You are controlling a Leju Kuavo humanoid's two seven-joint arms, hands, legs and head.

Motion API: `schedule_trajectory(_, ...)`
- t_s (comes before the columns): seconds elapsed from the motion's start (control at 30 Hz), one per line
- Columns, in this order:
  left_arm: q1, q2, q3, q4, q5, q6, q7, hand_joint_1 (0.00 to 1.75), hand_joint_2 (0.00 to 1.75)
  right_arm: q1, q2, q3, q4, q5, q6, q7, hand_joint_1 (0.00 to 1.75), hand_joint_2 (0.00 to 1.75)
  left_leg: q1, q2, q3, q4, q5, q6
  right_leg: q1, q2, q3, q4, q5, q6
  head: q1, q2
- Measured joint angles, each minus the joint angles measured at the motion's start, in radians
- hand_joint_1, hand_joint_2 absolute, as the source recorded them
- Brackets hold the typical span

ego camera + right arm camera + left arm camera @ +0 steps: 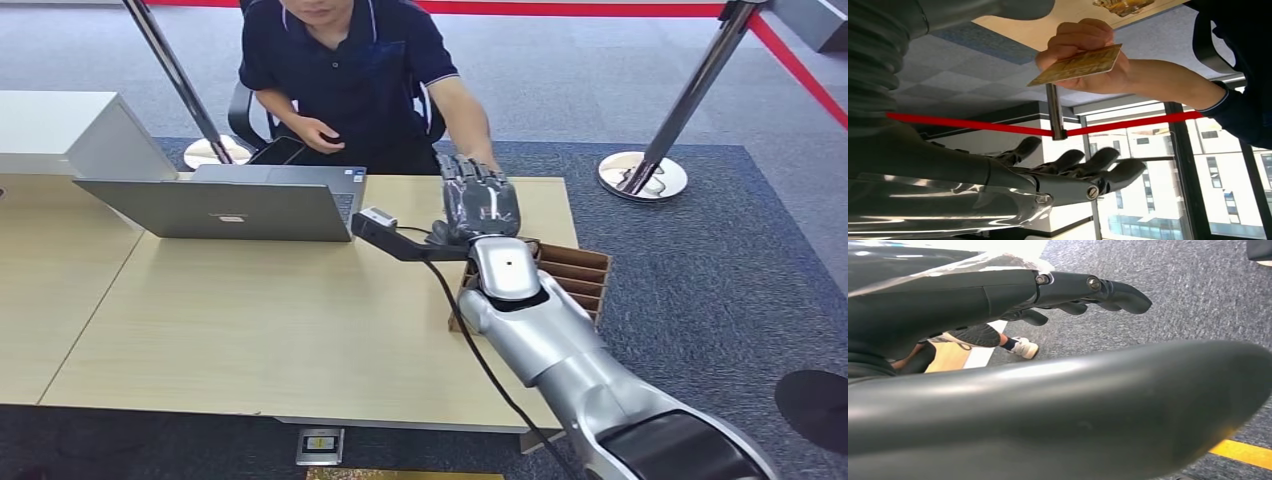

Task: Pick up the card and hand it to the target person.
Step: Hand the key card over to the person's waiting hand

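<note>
The card (pixel 1079 65) is a thin, flat rectangle, golden yellow with a fine printed pattern across its face. In my right wrist view it sits in the upper middle of the frame, tilted so one long edge runs up toward the right, and I see it at a slant. The target person (pixel 350 70) holds it: their hand (pixel 1088 52) wraps over the top of the card, fingers curled across it, the thumb side beneath. The card is apart from my own fingers. In my head view the target person, in a dark navy polo shirt, sits at the top centre of the frame behind the table.
</note>
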Motion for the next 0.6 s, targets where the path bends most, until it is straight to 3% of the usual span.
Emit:
schedule_trajectory(0.07, 0.000, 0.000, 0.000, 0.000, -0.001, 0.000, 0.004, 0.00, 0.00, 0.000, 0.002, 0.000, 0.004, 0.001, -0.002, 0.002, 0.00, 0.00, 0.000, 0.000, 0.000, 0.000, 0.000, 0.000, 0.000, 0.000, 0.000, 0.000, 0.000, 0.000, 0.000, 0.000)
schedule_trajectory(0.37, 0.000, 0.000, 0.000, 0.000, -0.002, 0.000, 0.007, 0.00, 0.00, 0.035, -0.008, -0.002, -0.001, 0.014, -0.061, 0.021, 0.00, 0.00, 0.000, 0.000, 0.001, 0.000, 0.000, 0.000, 0.000, 0.000, 0.000, 0.000, 0.000, 0.000, 0.000, 0.000)
schedule_trajectory(0.6, 0.003, 0.000, 0.000, 0.000, -0.001, 0.007, 0.012, 0.00, 0.00, 0.236, -0.112, -0.088, -0.263, 0.093, -0.115, 0.072, 0.00, 0.00, 0.000, -0.001, 0.000, 0.001, 0.000, 0.001, 0.000, 0.000, 0.001, -0.002, 0.000, 0.000, 0.000, 0.000)
